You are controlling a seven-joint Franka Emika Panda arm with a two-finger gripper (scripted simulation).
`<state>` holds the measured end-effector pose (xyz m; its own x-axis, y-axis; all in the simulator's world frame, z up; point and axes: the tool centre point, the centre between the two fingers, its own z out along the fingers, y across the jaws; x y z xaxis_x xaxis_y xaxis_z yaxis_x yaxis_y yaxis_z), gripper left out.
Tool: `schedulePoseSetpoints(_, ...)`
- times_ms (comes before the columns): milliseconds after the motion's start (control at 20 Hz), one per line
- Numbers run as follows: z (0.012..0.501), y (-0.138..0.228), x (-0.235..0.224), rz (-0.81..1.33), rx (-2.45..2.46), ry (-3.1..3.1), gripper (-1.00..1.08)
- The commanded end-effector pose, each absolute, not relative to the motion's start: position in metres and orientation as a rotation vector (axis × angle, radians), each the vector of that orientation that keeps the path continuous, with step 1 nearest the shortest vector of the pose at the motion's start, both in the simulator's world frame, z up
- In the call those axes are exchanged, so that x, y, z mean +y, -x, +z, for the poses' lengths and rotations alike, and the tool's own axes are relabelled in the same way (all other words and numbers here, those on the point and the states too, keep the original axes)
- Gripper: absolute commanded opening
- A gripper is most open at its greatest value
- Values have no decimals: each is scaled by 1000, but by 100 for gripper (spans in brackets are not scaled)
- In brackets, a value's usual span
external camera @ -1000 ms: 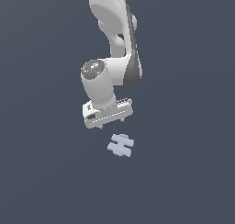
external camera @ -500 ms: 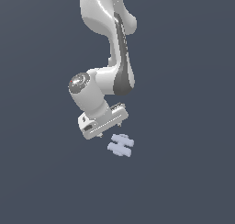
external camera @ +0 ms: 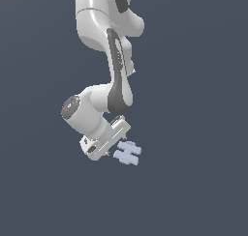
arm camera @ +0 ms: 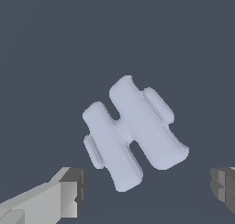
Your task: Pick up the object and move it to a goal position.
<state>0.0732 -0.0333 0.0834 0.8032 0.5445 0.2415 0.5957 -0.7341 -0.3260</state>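
The object (external camera: 127,153) is a small flat pale lavender-blue piece of crossed bars, roughly H-shaped, lying on the dark grey floor. In the wrist view the object (arm camera: 133,132) fills the middle of the picture. My gripper (arm camera: 147,191) is open, and its two grey fingertips (arm camera: 69,193) stand wide apart near the picture's edge, touching nothing. In the exterior view the white hand with the gripper (external camera: 111,144) hangs tilted just beside and slightly above the object, on the exterior view's left of it. From outside the fingers are hard to make out.
The white arm (external camera: 109,46) reaches down from the top of the exterior view. A plain dark grey floor (external camera: 193,182) lies all around the object. No goal marker shows.
The hand has come down and a little to the exterior view's left, closing on the object. The object has not moved.
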Motion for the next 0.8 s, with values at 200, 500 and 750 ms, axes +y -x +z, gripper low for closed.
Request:
schedulePoseSetpoints(200,66,-90,-28,-209,-992,2456,108)
schedulePoseSetpoints(500,53,-102,-22,-224,-1084,2345,108)
schedulePoseSetpoints(750,44,-110,-16,-232,-1145,2266,108)
